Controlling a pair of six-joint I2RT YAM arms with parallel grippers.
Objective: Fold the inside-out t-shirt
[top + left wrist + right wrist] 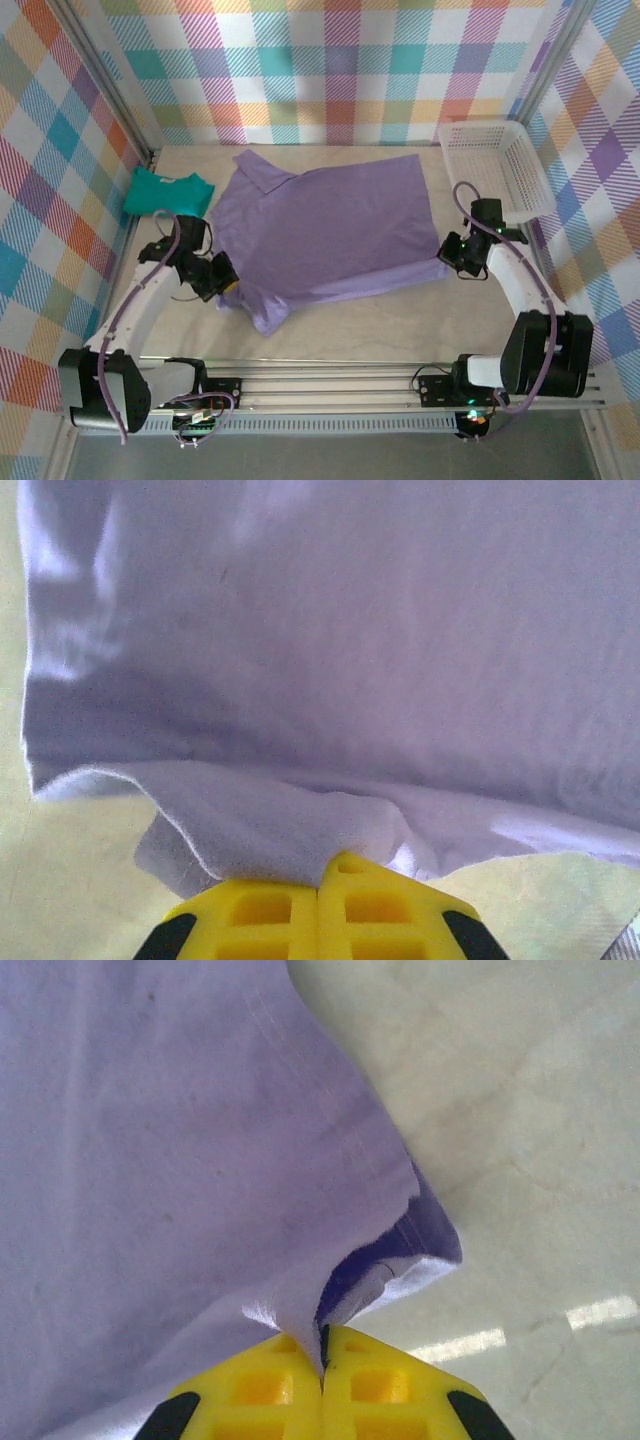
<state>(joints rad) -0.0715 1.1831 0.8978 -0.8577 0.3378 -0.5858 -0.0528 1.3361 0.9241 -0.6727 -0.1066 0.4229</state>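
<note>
The inside-out t-shirt [325, 225], lavender-purple, lies spread across the middle of the table with a sleeve at the far left and another at the near left. My left gripper [226, 280] is shut on the shirt's near left edge; in the left wrist view its yellow jaws [322, 890] pinch a fold of the t-shirt [330, 670]. My right gripper [450, 252] is shut on the shirt's near right corner; in the right wrist view the t-shirt's [180, 1160] hem runs down between the closed jaws of that gripper [323, 1365].
A teal-green folded garment [165, 192] lies at the far left by the wall. A white mesh basket [495, 165] stands at the far right. Bare tabletop [400, 320] lies in front of the shirt, ahead of the rail [330, 385].
</note>
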